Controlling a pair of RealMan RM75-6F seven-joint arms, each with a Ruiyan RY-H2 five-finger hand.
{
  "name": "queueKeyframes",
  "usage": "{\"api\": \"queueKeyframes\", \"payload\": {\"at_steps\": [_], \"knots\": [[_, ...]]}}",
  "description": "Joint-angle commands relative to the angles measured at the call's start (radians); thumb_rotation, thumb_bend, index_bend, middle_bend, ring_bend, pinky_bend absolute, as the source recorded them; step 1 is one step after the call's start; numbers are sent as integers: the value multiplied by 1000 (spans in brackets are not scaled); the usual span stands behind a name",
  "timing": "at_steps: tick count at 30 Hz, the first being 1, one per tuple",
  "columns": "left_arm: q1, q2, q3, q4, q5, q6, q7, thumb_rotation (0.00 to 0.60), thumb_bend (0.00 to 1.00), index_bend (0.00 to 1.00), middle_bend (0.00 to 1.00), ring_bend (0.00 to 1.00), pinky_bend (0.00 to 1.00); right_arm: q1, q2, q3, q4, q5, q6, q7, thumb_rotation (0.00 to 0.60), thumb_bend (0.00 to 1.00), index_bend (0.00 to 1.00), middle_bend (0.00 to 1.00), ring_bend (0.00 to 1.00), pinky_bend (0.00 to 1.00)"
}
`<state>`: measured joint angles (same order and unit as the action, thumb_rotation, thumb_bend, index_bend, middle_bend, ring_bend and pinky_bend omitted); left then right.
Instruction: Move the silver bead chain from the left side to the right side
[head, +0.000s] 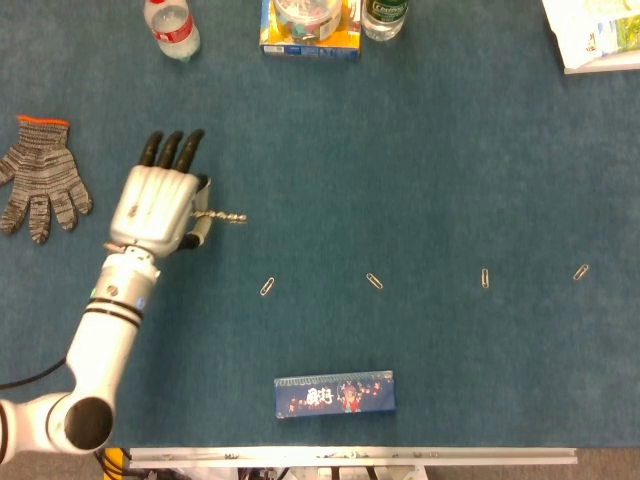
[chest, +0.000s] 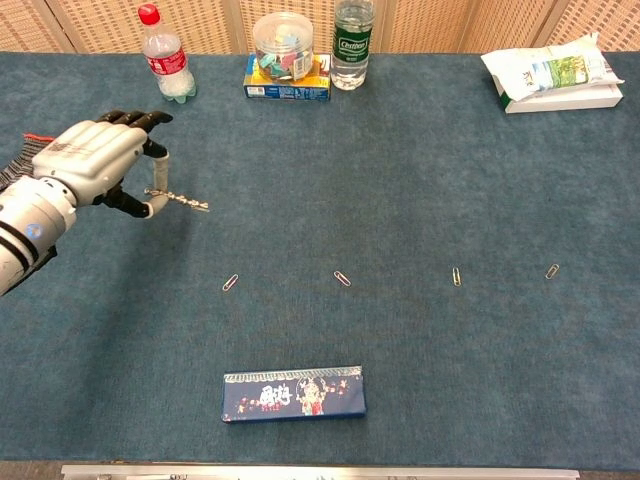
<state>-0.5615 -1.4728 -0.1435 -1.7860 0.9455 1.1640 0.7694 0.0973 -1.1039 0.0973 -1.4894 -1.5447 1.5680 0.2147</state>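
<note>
Blue felt table (head: 420, 170) under everything. Left arm (head: 100, 340) angled up from the lower-left corner, ending in the left hand (head: 158, 205), knuckles up, dark fingers (head: 172, 148) stretched toward the far edge. Pinching the chain (head: 222, 216) at the thumb side; chain (chest: 183, 200) stiff and near level, sticking out to the right of the hand, free end clear of the palm. Off the felt or not: can't tell for sure, though chest view suggests it hangs above the surface. Right hand not seen in either view.

White packet (chest: 552, 72) far right of the hand, at the far edge. Dark blue box (head: 335, 393) right of the hand and nearer the robot, close to the near table edge. Knit glove (head: 38, 185) flat just left of the hand, just clear of it. Red-capped bottle (chest: 166, 68) beyond the fingertips at the far edge. Clear jar (chest: 283, 44) on a yellow-blue box (chest: 288, 88), and green-label bottle just right of the box, further right along that edge.

Four paperclips in a row right of the hand, slightly nearer the robot: first (head: 267, 287) just below-right of the chain tip, second (head: 374, 281), third (head: 485, 278), fourth (head: 581, 272) furthest out.
</note>
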Motion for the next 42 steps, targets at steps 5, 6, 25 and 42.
{"api": "queueKeyframes", "payload": {"at_steps": [5, 6, 25, 42], "knots": [[-74, -53, -31, 40, -70, -26, 60, 600, 432, 555, 55, 0, 0, -26, 10, 7, 11, 8, 39, 47, 600, 253, 299, 308, 230, 347], [-83, -58, -34, 45, -79, -31, 64, 600, 432, 555, 54, 0, 0, -31, 11, 8, 12, 10, 46, 55, 600, 253, 299, 308, 230, 347], [-257, -177, -91, 154, -202, -118, 59, 600, 432, 565, 58, 0, 0, -161, -3, 22, 84, 81, 171, 199, 600, 252, 300, 308, 230, 347], [-412, -270, -184, 226, -352, -93, 85, 600, 433, 571, 62, 0, 0, -173, 0, 48, 104, 71, 183, 255, 600, 253, 300, 308, 231, 347]]}}
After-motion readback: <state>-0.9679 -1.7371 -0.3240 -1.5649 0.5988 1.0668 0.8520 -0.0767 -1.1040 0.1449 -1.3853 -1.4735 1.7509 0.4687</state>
